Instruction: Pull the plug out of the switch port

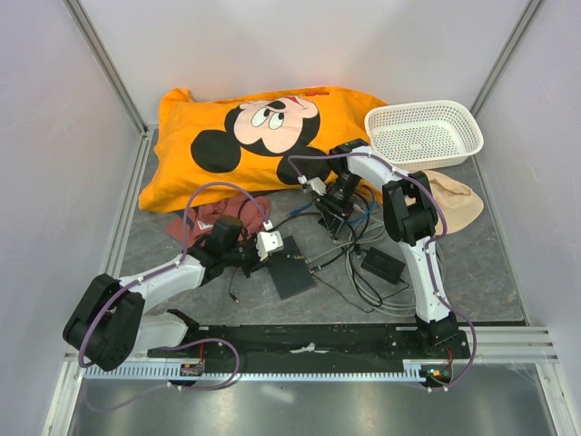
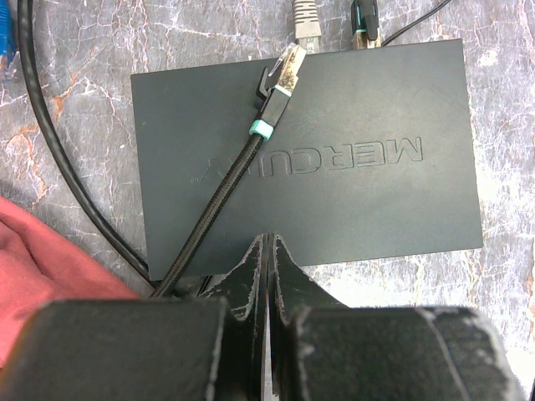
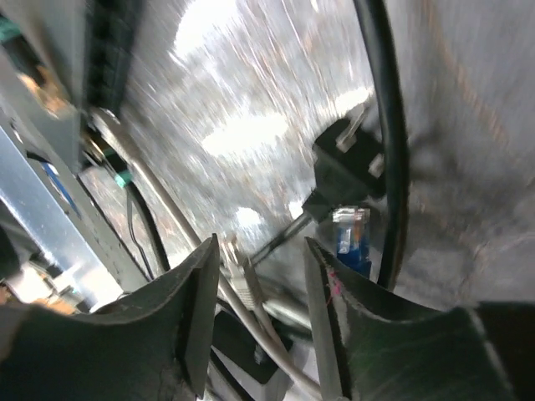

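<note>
See the switch (image 2: 334, 167) flat on the surface (image 2: 518, 50), port row along its far edge, hidden from the left wrist view. Count one black braided plug (image 2: 284, 71) loose on top, plus a grey plug (image 2: 307, 25) and a black plug (image 2: 365, 21) at that far edge; can't judge seating depth of either. Read left pincer (image 2: 267, 251) as pressed together, empty, tips over the near edge. Read right pincer (image 3: 261, 246) as spread, grey cable (image 3: 242, 288) running between the fingers unpinched, apart from the switch in the top view. Risks, by judgement: closing on the wrong cable in that tangle; dragging the whole switch along for lack of a firm hold-down; snapping a latch tab by pulling skew.
</note>
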Controlling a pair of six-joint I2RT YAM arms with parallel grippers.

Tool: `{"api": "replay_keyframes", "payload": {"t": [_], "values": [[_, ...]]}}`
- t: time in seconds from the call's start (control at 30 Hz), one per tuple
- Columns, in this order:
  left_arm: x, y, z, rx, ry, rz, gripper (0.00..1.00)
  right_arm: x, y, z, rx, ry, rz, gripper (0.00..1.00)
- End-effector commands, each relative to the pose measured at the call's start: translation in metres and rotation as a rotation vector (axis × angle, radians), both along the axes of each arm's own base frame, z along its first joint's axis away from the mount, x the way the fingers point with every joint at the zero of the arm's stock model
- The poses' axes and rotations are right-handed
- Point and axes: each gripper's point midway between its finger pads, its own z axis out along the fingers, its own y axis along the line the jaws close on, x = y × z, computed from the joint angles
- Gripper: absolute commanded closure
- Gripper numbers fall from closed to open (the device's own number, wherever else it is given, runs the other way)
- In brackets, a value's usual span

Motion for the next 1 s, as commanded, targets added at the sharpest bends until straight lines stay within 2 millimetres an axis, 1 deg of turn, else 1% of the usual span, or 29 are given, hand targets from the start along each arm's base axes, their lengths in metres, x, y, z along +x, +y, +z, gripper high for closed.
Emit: {"api": "replay_keyframes", "payload": {"t": [0.0, 0.07, 0.13, 0.17, 0.2, 0.23, 0.27, 0.33, 0.37, 0.43, 0.47, 0.5, 0.53, 0.57, 0.6, 0.63, 0.67, 0.7, 0.77, 0.8, 0.83, 0.87, 0.93, 0.97], "values": [[-0.030, 0.033, -0.042, 0.161, 0.143, 0.038, 0.98, 0.005, 0.034, 0.037, 0.174, -0.062, 0.031, 0.47], [-0.031, 0.033, -0.042, 0.159, 0.143, 0.034, 0.98, -0.003, 0.043, 0.040, 0.199, -0.050, 0.050, 0.46], [-0.027, 0.032, -0.038, 0.146, 0.132, 0.048, 0.98, -0.011, 0.048, 0.041, 0.216, -0.036, 0.072, 0.43], [-0.021, 0.034, -0.036, 0.140, 0.133, 0.107, 0.99, -0.018, 0.052, 0.042, 0.226, -0.023, 0.088, 0.43], [-0.011, 0.034, -0.033, 0.122, 0.116, 0.151, 0.98, -0.021, 0.053, 0.041, 0.233, -0.018, 0.108, 0.42], [-0.007, 0.035, -0.031, 0.115, 0.121, 0.171, 0.98, -0.026, 0.054, 0.039, 0.235, -0.005, 0.121, 0.41], [0.000, 0.031, -0.025, 0.102, 0.107, 0.173, 0.99, -0.033, 0.056, 0.040, 0.236, 0.010, 0.138, 0.41], [0.008, 0.029, -0.022, 0.109, 0.086, 0.157, 0.98, -0.039, 0.058, 0.035, 0.234, 0.025, 0.158, 0.40], [0.022, 0.026, -0.014, 0.111, 0.049, 0.168, 0.99, -0.041, 0.060, 0.035, 0.238, 0.026, 0.167, 0.40], [0.044, 0.023, -0.008, 0.118, -0.011, 0.198, 0.98, -0.042, 0.063, 0.034, 0.245, 0.031, 0.172, 0.40], [0.060, 0.022, 0.001, 0.123, -0.050, 0.207, 0.98, -0.043, 0.065, 0.034, 0.248, 0.034, 0.172, 0.40], [0.068, 0.020, 0.004, 0.126, -0.065, 0.206, 0.98, -0.042, 0.065, 0.034, 0.253, 0.034, 0.170, 0.40], [0.073, 0.018, -0.004, 0.149, -0.051, 0.193, 0.98, -0.041, 0.067, 0.035, 0.259, 0.031, 0.170, 0.39], [0.089, 0.013, 0.006, 0.144, -0.080, 0.203, 0.99, -0.040, 0.067, 0.036, 0.262, 0.025, 0.170, 0.39], [0.097, 0.012, 0.005, 0.155, -0.079, 0.214, 0.98, -0.039, 0.068, 0.036, 0.260, 0.023, 0.173, 0.39], [0.109, 0.010, 0.004, 0.150, -0.091, 0.240, 0.98, -0.037, 0.067, 0.036, 0.259, 0.015, 0.173, 0.39], [0.125, 0.009, 0.014, 0.146, -0.123, 0.273, 0.99, -0.037, 0.067, 0.036, 0.259, 0.013, 0.175, 0.39], [0.132, 0.011, 0.018, 0.140, -0.132, 0.292, 0.99, -0.037, 0.066, 0.037, 0.259, 0.012, 0.175, 0.39], [0.138, 0.011, 0.030, 0.120, -0.142, 0.313, 0.98, -0.040, 0.066, 0.037, 0.268, 0.025, 0.168, 0.39], [0.136, 0.011, 0.032, 0.113, -0.138, 0.316, 0.98, -0.042, 0.066, 0.037, 0.273, 0.032, 0.166, 0.39], [0.132, 0.011, 0.035, 0.097, -0.121, 0.330, 0.98, -0.044, 0.065, 0.036, 0.274, 0.047, 0.161, 0.38], [0.127, 0.007, 0.048, 0.058, -0.120, 0.323, 0.99, -0.045, 0.066, 0.036, 0.286, 0.056, 0.155, 0.38], [0.112, 0.005, 0.055, 0.015, -0.055, 0.345, 0.98, -0.048, 0.069, 0.035, 0.295, 0.076, 0.146, 0.38], [0.106, 0.003, 0.070, -0.025, -0.058, 0.345, 0.98, -0.048, 0.070, 0.035, 0.302, 0.082, 0.139, 0.38]]}}
